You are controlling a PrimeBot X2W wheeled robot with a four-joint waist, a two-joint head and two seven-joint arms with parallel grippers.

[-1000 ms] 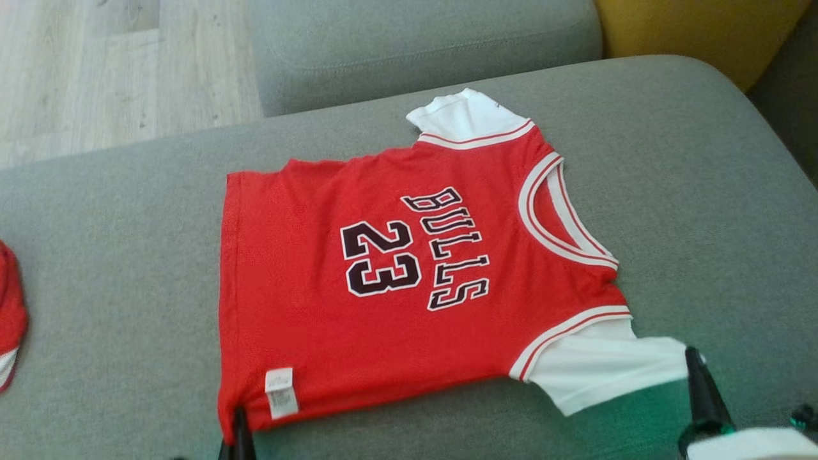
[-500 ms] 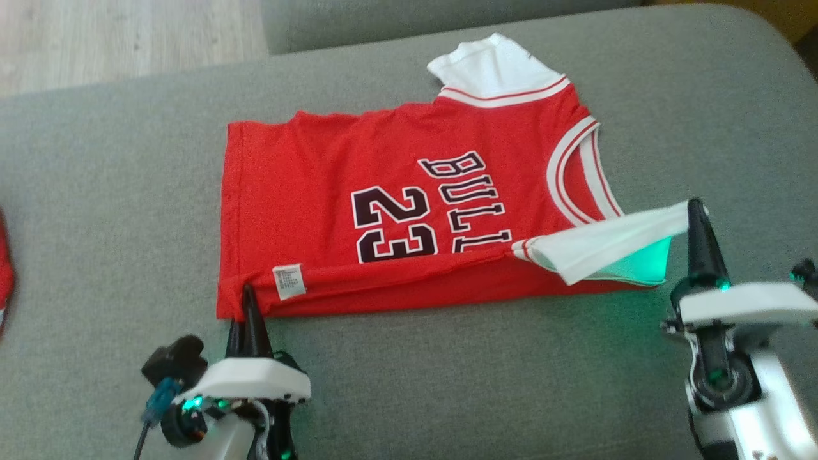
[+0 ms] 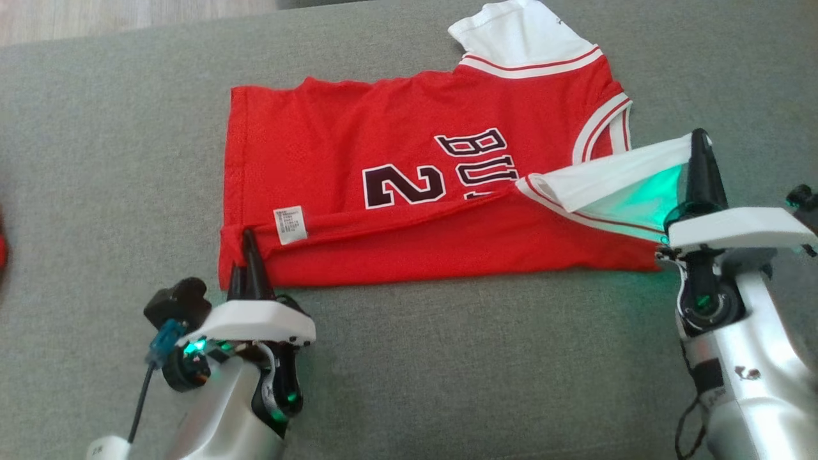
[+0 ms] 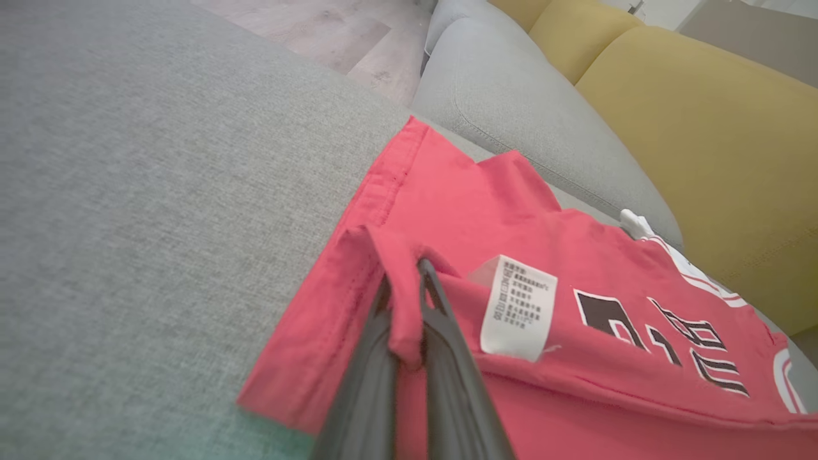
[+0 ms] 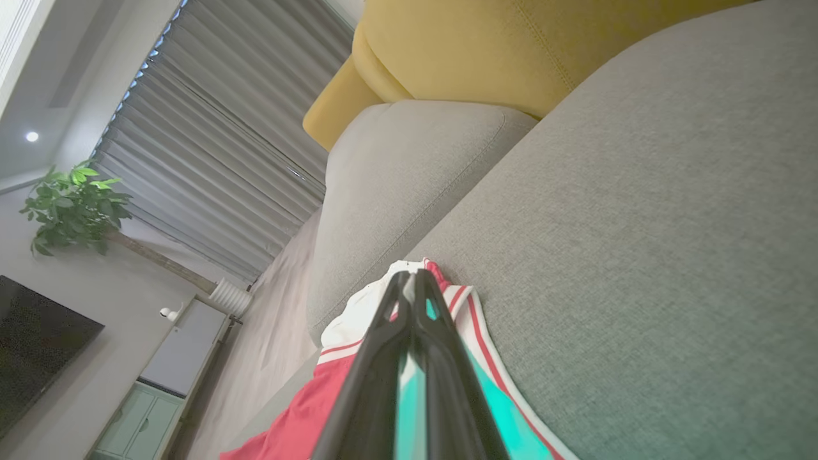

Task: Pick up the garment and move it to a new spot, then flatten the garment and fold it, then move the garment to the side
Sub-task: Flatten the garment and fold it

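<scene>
left fingers (image 3: 254,268) pinch the jersey (image 3: 383,134) hem (image 3: 231,166); right fingers (image 3: 703,176) pinch its sleeve (image 3: 613,176).

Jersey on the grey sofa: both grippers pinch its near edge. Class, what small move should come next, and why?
Probably carry both grippers away from the robot together, toward the far edge of the jersey. The left gripper is shut on the hem corner, the right gripper on the white sleeve, and the lifted edge covers only part of the print.
</scene>
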